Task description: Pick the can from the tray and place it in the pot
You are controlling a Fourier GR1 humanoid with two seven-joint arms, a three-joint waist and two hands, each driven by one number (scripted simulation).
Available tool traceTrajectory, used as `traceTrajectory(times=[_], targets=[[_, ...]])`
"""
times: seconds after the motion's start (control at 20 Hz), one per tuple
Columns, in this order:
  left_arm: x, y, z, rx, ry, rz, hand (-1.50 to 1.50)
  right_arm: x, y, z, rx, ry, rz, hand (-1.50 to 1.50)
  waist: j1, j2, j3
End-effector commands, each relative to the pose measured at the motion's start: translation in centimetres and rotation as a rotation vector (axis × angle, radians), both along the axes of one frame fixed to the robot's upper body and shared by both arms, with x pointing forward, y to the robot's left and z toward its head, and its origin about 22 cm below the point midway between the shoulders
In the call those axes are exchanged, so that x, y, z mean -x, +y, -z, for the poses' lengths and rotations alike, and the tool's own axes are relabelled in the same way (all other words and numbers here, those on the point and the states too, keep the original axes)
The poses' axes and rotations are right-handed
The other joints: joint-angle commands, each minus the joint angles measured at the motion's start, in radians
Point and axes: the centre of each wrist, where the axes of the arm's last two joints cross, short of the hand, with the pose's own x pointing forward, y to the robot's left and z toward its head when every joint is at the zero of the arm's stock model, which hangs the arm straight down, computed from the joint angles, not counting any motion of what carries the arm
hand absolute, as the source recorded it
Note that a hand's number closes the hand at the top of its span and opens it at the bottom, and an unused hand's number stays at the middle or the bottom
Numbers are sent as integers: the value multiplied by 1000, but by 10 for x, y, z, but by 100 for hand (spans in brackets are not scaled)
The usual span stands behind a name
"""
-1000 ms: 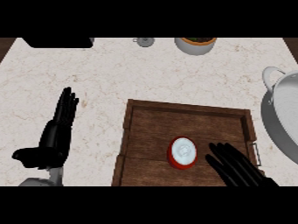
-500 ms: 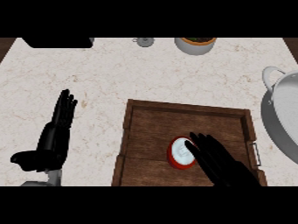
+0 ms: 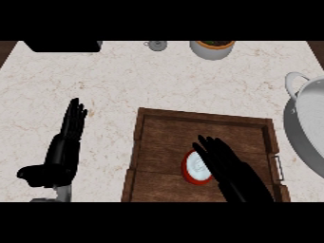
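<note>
Your right hand (image 3: 231, 173), fingers straight, overlaps the can (image 3: 195, 168) at lower centre in the tray (image 3: 192, 124); closing off-centre could tip it.

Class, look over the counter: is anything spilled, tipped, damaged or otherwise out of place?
Nothing stands out. The can sits inside the wooden tray, partly covered by the right hand. The pot lies at the counter's right edge, and the left hand rests open on the left. No spill shows.

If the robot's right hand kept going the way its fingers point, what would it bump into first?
Probably the tray's far wall. The right hand points up the picture and slightly left, above the can, with bare tray floor ahead. How high it hovers is unclear.
</note>
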Motion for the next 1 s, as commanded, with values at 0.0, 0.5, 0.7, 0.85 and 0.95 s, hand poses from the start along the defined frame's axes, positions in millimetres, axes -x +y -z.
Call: traceTrajectory(times=[0.0, 0.5, 0.7, 0.85, 0.95], targets=[[12, 10, -22, -4, 10, 21, 0, 6, -14, 9, 12, 0, -10, -150, 0, 0, 1], [-11, 12, 2, -14, -2, 23, 0, -12, 19, 35, -5, -168, -21, 150, -1, 2, 1], [8, 4, -10, -7, -11, -3, 0, -16, 13, 16, -17, -214, -17, 150, 1, 0, 1], [-7, 14, 3, -13, -10, 3, 0, -26, 10, 31, -31, -239, -26, 150, 0, 1, 1], [-4, 13, -2, -12, -19, 5, 0, -33, 38, 27, -17, -238, -29, 150, 3, 1, 1]])
